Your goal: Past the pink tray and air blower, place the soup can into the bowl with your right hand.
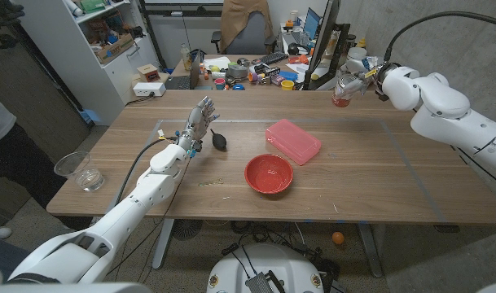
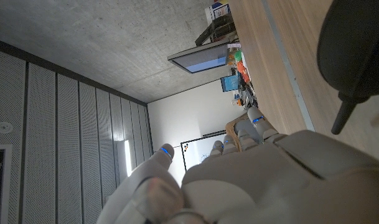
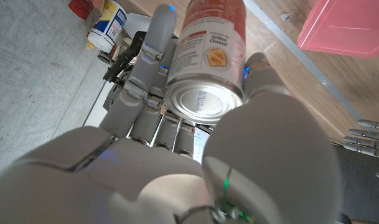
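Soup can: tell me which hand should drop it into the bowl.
Right. The right hand already grips the soup can, raised over the table's far right corner. The left hand holds nothing beside the air blower. The red bowl sits mid-table.

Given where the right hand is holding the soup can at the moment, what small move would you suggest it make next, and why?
Probably carry the soup can toward the robot, over the pink tray, until it hangs above the red bowl. The right hand already grips the can, raised at the table's far right edge, and the bowl looks empty. The left hand stands by the air blower, out of that path.
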`<control>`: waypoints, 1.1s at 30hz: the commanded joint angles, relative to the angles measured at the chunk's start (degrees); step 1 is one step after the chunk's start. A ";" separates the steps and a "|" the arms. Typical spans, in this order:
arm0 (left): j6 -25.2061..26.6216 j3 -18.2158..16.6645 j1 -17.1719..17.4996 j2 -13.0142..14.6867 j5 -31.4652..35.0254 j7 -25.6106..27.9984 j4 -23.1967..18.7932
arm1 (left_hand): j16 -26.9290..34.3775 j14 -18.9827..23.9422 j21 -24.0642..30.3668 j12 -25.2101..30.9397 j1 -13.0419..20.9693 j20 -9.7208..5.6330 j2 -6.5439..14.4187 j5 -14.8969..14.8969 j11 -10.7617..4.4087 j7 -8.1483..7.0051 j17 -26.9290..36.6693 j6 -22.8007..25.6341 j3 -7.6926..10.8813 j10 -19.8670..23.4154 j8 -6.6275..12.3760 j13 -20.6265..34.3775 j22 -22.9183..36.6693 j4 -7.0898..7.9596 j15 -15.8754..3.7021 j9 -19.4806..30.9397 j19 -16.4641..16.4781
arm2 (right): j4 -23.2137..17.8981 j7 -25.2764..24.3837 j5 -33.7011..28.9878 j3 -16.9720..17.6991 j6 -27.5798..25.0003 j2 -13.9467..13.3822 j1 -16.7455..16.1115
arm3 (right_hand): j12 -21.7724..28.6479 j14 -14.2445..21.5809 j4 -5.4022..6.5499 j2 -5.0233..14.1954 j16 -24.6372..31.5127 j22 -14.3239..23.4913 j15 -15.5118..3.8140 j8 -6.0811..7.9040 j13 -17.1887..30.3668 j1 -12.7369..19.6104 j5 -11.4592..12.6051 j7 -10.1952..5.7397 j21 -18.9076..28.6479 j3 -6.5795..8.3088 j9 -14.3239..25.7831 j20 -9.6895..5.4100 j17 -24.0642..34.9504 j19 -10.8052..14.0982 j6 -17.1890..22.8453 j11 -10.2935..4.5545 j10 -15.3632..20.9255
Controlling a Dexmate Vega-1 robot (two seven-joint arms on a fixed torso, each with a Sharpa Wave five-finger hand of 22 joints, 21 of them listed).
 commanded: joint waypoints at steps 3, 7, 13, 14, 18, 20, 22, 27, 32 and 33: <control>-0.49 -0.16 -0.39 0.11 -0.46 -1.54 0.93 | -0.09 -3.08 -0.13 -0.10 -0.55 0.12 4.96 0.04 0.31 0.03 0.14 -2.14 0.57 -4.16 -0.07 0.31 0.19 -0.06 -0.02 0.16 -4.74 | -7.46 0.72 0.46 3.45 0.91 -1.67 -4.70 | 3.69 15.28 0.40 22.90 -0.31 0.19 -12.45 0.63 8.85 23.84 -0.08 0.33 0.44 -0.06 0.10 -0.85 0.40 -1.14 0.72 -0.45 1.61; -0.53 -0.22 -0.45 0.21 -0.55 -1.84 1.05 | -0.09 -3.08 -0.13 -0.11 -0.55 0.05 4.95 0.04 0.27 0.00 0.14 -2.12 0.58 -4.18 -0.06 0.31 0.19 -0.05 -0.05 0.16 -4.71 | -9.16 1.22 0.88 4.09 1.76 -1.90 -5.50 | 3.82 15.35 0.40 22.91 -0.32 0.20 -12.45 0.63 8.99 23.98 -0.07 0.36 0.58 -0.09 0.04 -0.86 0.50 -1.18 0.76 -0.58 1.84; -0.66 -0.34 -0.51 0.37 -0.68 -2.25 1.19 | -0.09 -3.07 -0.15 -0.09 -0.56 0.03 4.95 0.03 0.31 -0.03 0.14 -2.11 0.60 -4.14 -0.06 0.31 0.19 -0.05 -0.08 0.16 -4.69 | -11.56 1.07 1.02 5.00 3.35 -2.18 -7.02 | 4.03 15.40 0.46 22.86 -0.45 0.20 -12.45 0.63 9.28 24.17 -0.08 0.46 0.84 -0.21 -0.08 -0.83 0.58 -1.30 0.89 -0.69 2.15; -0.70 -0.36 -0.53 0.36 -0.73 -2.34 1.25 | -0.09 -3.07 -0.16 -0.10 -0.56 0.02 4.94 0.03 0.31 -0.05 0.14 -2.12 0.61 -4.15 -0.06 0.31 0.19 -0.05 -0.08 0.16 -4.69 | -11.95 1.09 0.84 5.05 3.55 -2.22 -7.22 | 4.12 15.40 0.47 22.86 -0.50 0.20 -12.45 0.65 9.35 24.22 -0.08 0.46 0.92 -0.24 -0.11 -0.84 0.57 -1.32 0.96 -0.59 2.34; -0.82 -0.40 -0.61 0.43 -0.85 -2.81 1.48 | -0.09 -3.07 -0.19 -0.11 -0.56 0.09 4.94 0.02 0.33 -0.01 0.15 -2.13 0.62 -4.18 -0.07 0.31 0.20 -0.05 -0.04 0.16 -4.73 | -13.42 1.88 0.41 5.17 3.81 -2.10 -7.83 | 4.19 15.52 0.49 22.85 -0.48 0.21 -12.44 0.67 9.46 24.33 -0.08 0.52 1.06 -0.30 -0.18 -0.84 0.70 -1.39 1.10 -0.58 2.46; -0.91 -0.45 -0.60 0.48 -0.89 -2.93 1.55 | -0.09 -3.07 -0.18 -0.11 -0.57 0.03 4.93 0.02 0.31 -0.05 0.15 -2.12 0.63 -4.19 -0.07 0.31 0.20 -0.05 -0.07 0.16 -4.68 | -14.16 2.59 0.28 5.20 3.91 -2.09 -8.03 | 4.21 15.52 0.50 22.84 -0.51 0.20 -12.44 0.68 9.49 24.39 -0.08 0.54 1.12 -0.32 -0.21 -0.84 0.71 -1.42 1.14 -0.56 2.53; -1.03 -0.51 -0.58 0.53 -0.95 -3.09 1.63 | -0.08 -3.05 -0.20 -0.10 -0.57 0.04 4.93 0.02 0.33 -0.02 0.15 -2.13 0.63 -4.15 -0.07 0.31 0.20 -0.05 -0.03 0.16 -4.71 | -14.89 3.78 0.07 5.07 3.85 -2.05 -7.98 | 4.19 15.49 0.50 22.83 -0.59 0.19 -12.43 0.67 9.51 24.47 -0.08 0.48 1.19 -0.35 -0.23 -0.85 0.71 -1.49 1.12 -0.61 2.55; -1.33 -0.69 -0.43 0.70 -1.21 -3.63 1.64 | -0.09 -3.07 -0.21 -0.11 -0.58 0.05 4.92 0.01 0.35 -0.05 0.15 -2.12 0.65 -4.19 -0.07 0.31 0.20 -0.05 -0.03 0.16 -4.68 | -16.86 5.19 -0.57 5.13 3.99 -1.95 -8.58 | 4.05 15.37 0.51 22.81 -0.77 0.15 -12.43 0.59 9.62 24.63 -0.06 0.37 1.30 -0.40 -0.32 -0.85 0.70 -1.68 1.02 -0.54 2.18; -1.36 -0.89 -0.04 1.15 -1.40 -3.94 1.17 | -0.09 -3.06 -0.22 -0.11 -0.59 0.02 4.92 0.01 0.33 -0.02 0.15 -2.11 0.66 -4.18 -0.06 0.31 0.20 -0.05 -0.05 0.16 -4.66 | -18.34 5.63 -0.71 5.45 4.51 -1.55 -9.42 | 4.04 15.26 0.52 22.81 -0.95 0.12 -12.44 0.60 9.59 24.79 -0.04 0.41 1.42 -0.45 -0.42 -0.84 0.69 -1.85 1.19 -0.49 2.38; -1.33 -0.94 0.05 1.27 -1.46 -4.04 1.05 | -0.09 -3.06 -0.23 -0.11 -0.59 0.06 4.91 0.01 0.34 0.00 0.15 -2.11 0.66 -4.19 -0.06 0.31 0.20 -0.05 -0.02 0.16 -4.67 | -18.63 5.75 -0.81 5.43 4.61 -1.47 -9.57 | 4.05 15.28 0.52 22.82 -0.95 0.11 -12.44 0.58 9.60 24.81 -0.04 0.38 1.44 -0.46 -0.43 -0.85 0.71 -1.86 1.16 -0.51 2.40</control>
